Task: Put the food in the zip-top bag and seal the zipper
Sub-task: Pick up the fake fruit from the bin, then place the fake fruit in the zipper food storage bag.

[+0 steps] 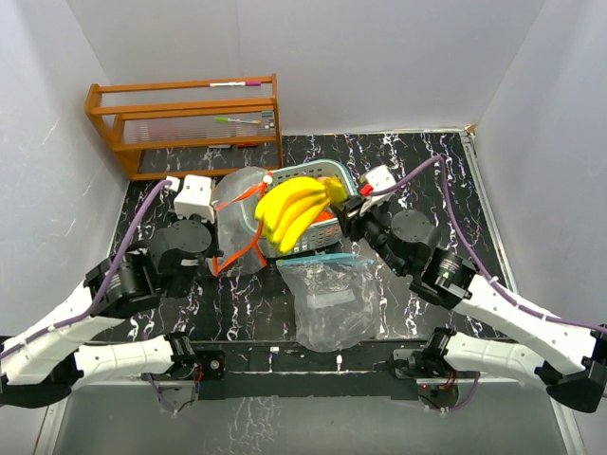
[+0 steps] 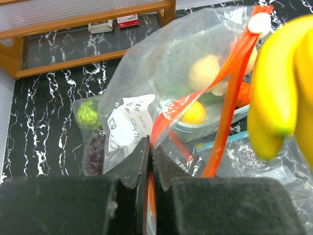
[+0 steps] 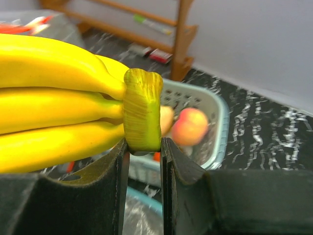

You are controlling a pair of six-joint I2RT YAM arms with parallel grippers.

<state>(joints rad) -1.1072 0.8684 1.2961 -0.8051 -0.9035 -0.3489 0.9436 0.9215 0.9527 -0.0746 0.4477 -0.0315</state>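
Left claw (image 2: 149,149) pinched tight on the red zipper strip (image 2: 230,93) of the zip-top bag (image 2: 142,63), left of the basket (image 1: 321,171). Left arm comes in from the near left, elbow bent. Right claw (image 3: 145,147) clamped on the stem of the bananas (image 3: 54,98), at the basket's right rim. Right arm reaches in from the near right.

Back left: rack (image 1: 185,123); zip-top bag (image 1: 239,204) left of basket (image 1: 322,171); bananas (image 1: 289,213) over basket; second bag (image 1: 327,303) before basket.
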